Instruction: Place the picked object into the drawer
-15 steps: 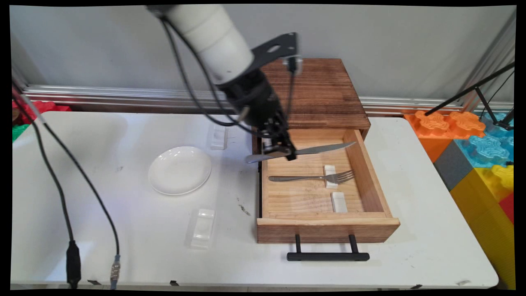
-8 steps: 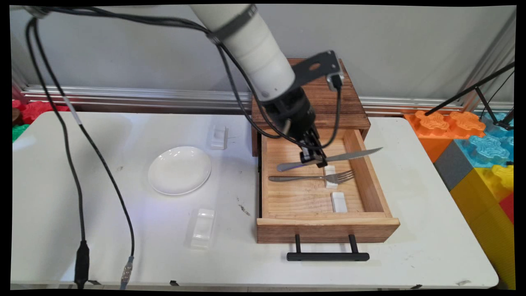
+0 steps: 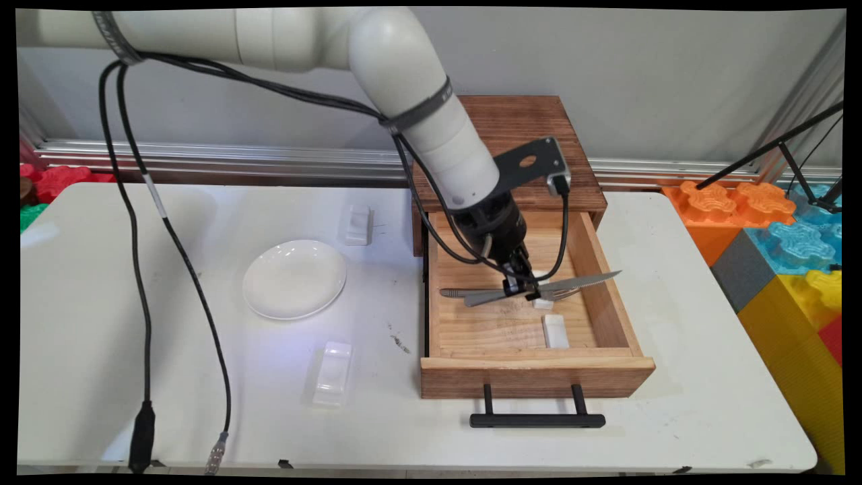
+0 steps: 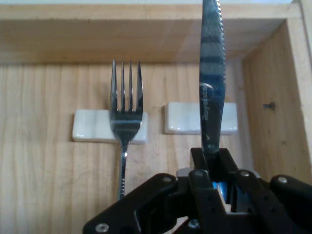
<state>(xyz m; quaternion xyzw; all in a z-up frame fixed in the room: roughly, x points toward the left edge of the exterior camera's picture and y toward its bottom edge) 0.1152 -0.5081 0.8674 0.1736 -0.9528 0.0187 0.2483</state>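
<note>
Taking the open light-wood drawer [image 3: 609, 306] as the marker, a round white ceramic plate [image 3: 294, 278] sits well out to its left on the white table [image 3: 707, 404], with one small clear plastic rest [image 3: 358, 224] behind the plate and a second clear rest [image 3: 332, 372] in front of it, both left of the drawer. Inside the drawer, a silver metal fork [image 4: 125, 119] lies with its neck across a small white ceramic rest [image 4: 90, 126], tines toward the drawer's right wall. Above the fork, over the drawer's middle, the black two-finger gripper [image 3: 522, 291] is clamped on a silver table knife with a serrated blade [image 3: 576, 282], handle pointing left and tip reaching toward the right wall. In the hand view the blade runs over a second white ceramic rest [image 4: 183, 117] that lies beside the fork's rest. The drawer belongs to a dark brown wooden cabinet [image 3: 539, 121] behind it, and a black bar handle [image 3: 537, 419] sticks out from the drawer's front.
</note>
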